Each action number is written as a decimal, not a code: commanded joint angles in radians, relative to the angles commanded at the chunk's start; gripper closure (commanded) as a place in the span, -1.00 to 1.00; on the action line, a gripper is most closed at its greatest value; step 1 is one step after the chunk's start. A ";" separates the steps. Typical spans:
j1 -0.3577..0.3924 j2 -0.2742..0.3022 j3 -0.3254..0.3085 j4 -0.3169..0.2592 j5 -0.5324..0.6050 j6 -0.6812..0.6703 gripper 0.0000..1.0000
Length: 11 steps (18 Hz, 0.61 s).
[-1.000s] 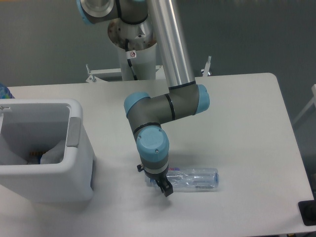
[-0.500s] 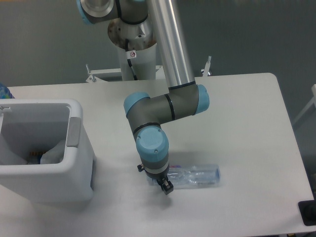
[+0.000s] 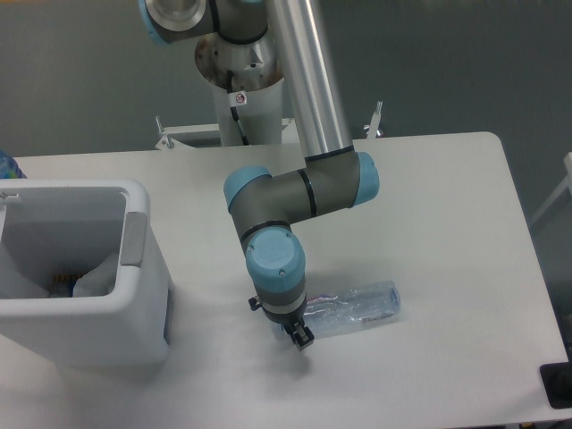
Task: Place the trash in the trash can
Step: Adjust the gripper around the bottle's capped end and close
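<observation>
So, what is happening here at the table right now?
The robot arm is working on the clear plastic bottle, which lies on its side on the table. The gripper is down at the bottle's left end; whether it is shut on it cannot be told from this view. The white trash can stands at the left, away from the bottle, with something pale already inside.

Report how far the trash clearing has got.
Done: something pale already lies inside the white trash can, though what it is cannot be told. In hand: the gripper sits at the left end of the clear plastic bottle, whose right end has swung round on the table; whether the fingers are clamped is hidden. Left: carry the bottle left and drop it into the can.
</observation>
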 joint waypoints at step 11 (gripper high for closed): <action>0.009 0.037 0.008 -0.002 -0.012 0.002 -0.35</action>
